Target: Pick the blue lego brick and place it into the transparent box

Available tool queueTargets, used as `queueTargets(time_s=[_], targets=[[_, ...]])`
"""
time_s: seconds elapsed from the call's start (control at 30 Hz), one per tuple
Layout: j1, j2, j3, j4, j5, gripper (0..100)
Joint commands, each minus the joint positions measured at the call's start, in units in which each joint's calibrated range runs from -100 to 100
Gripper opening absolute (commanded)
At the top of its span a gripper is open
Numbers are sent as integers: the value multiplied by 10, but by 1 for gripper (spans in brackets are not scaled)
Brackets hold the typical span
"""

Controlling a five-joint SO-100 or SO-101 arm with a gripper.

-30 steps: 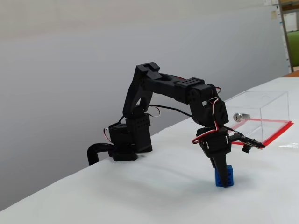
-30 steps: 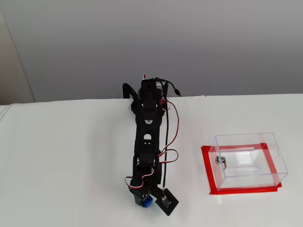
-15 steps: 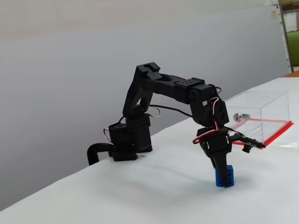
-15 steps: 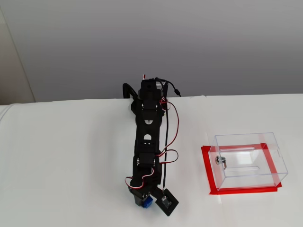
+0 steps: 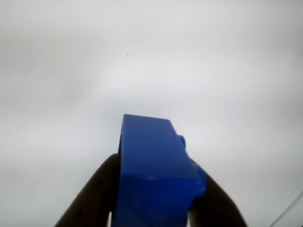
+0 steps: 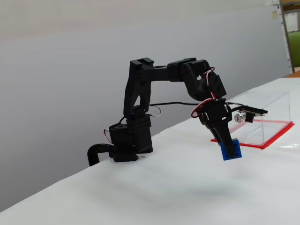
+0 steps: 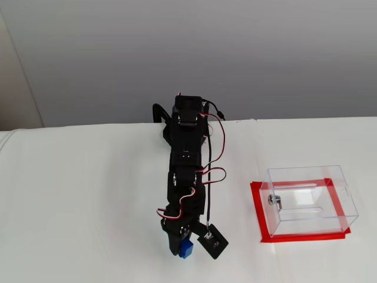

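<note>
White table [image 6: 140, 197] carrying the black arm [image 6: 154, 79] and, at right in both fixed views, the transparent box [image 7: 309, 200] on its red-edged base. The gripper [image 6: 228, 149] hangs above the table, well apart from the box, its jaws closed on the blue lego brick [image 6: 232, 150]. The brick is held clear of the surface, tilted; in the wrist view [image 5: 154, 175] its studs face right.
</note>
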Motion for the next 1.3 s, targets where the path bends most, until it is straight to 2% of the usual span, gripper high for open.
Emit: queueTargets(time_s=[0.0,0.57,0.87,1.27], targets=[[-1,-70,-28,-6,-3,2],[-2,-219,-27,1,-10,2],[-27,-286,-27,-2,-82,2],[-129,-330,-26,0,-212,2]])
